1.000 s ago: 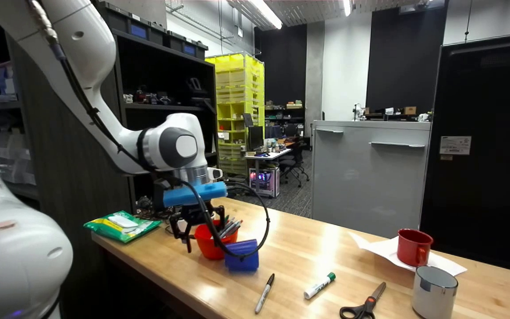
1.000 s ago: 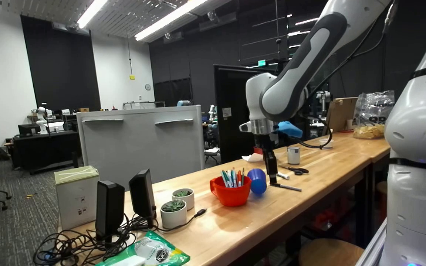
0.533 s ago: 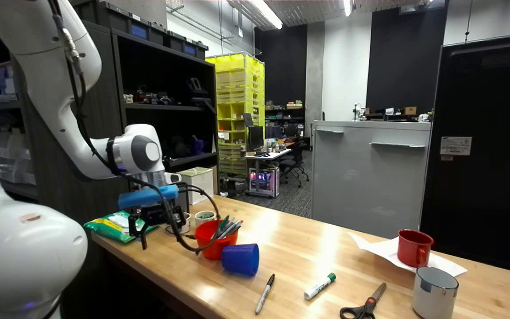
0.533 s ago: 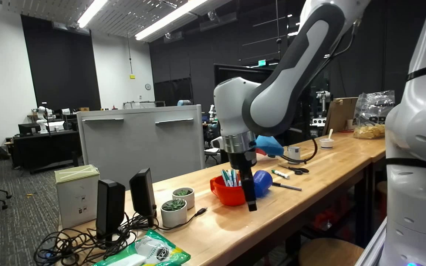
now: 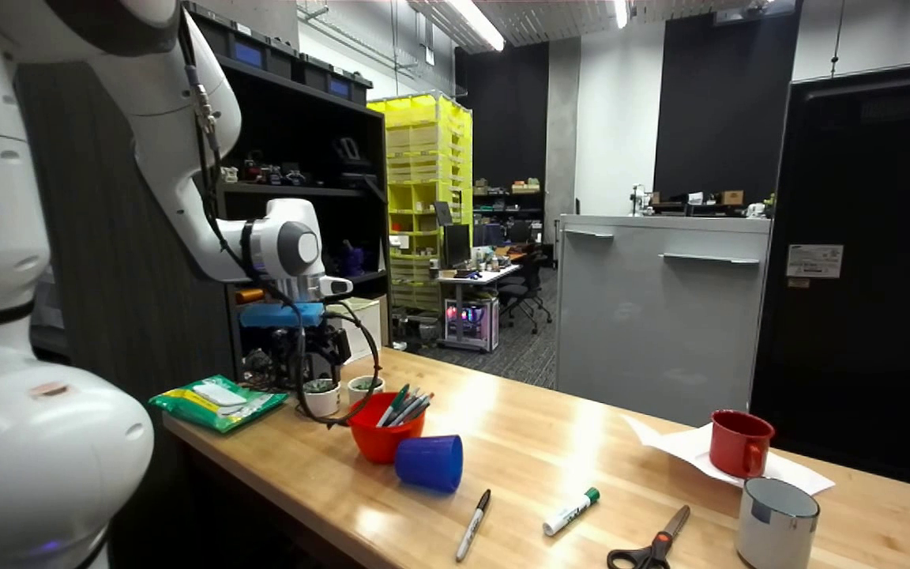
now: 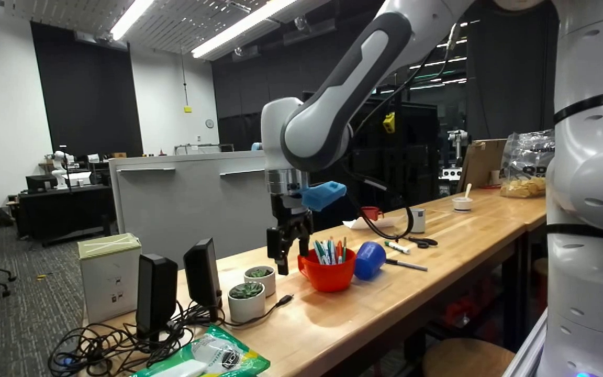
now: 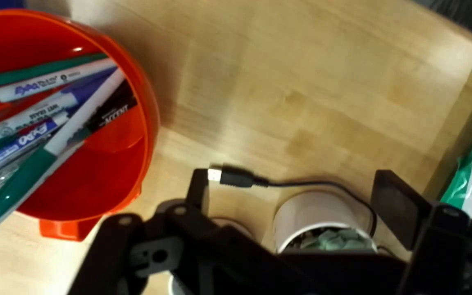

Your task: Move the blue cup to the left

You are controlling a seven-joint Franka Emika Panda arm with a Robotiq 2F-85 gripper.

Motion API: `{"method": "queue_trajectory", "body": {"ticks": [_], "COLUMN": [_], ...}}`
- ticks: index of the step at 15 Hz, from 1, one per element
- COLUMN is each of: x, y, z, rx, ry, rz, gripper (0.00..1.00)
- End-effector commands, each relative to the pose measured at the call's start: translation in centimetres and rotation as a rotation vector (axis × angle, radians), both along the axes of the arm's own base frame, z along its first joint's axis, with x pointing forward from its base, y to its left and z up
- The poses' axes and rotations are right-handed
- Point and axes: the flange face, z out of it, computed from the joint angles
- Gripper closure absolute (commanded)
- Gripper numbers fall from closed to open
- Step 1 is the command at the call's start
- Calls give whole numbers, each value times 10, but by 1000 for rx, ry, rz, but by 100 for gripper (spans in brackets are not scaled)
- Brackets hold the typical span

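A background robot arm (image 6: 59,163), yellow bin rack (image 5: 415,197) and long workbench (image 5: 518,427) mark a robotics lab.

One blue cup (image 6: 369,260), two speakers (image 6: 156,293) (succulents (image 6: 246,290) likewise)

Both exterior views: mid-range, slightly above the bench (image 5: 518,438), looking obliquely along it from opposite ends; blue cup (image 5: 429,464) and orange-red pen mug (image 6: 328,277) shared. Wrist view: close, nearly straight down past the gripper (image 7: 295,190), same mug at left.

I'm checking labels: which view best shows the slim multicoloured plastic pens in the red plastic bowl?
Wrist view: looking into the bowl, it shows the pens lengthwise, some lettering readable. Both exterior views show only upper ends.
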Motion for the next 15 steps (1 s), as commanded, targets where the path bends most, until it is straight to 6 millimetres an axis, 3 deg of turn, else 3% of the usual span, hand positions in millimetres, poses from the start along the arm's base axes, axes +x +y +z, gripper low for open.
{"method": "queue_trajectory", "body": {"ticks": [1,9,11,15], "x": [8,17,26,51], "y": [0,-4,-21,-80], "z": [2,5,12,29], "rx": [10,14,13,19], "ry": [-7,-26,-30,-57], "rz": [-34,-89,-119,-228], "gripper": [0,0,0,0]}}
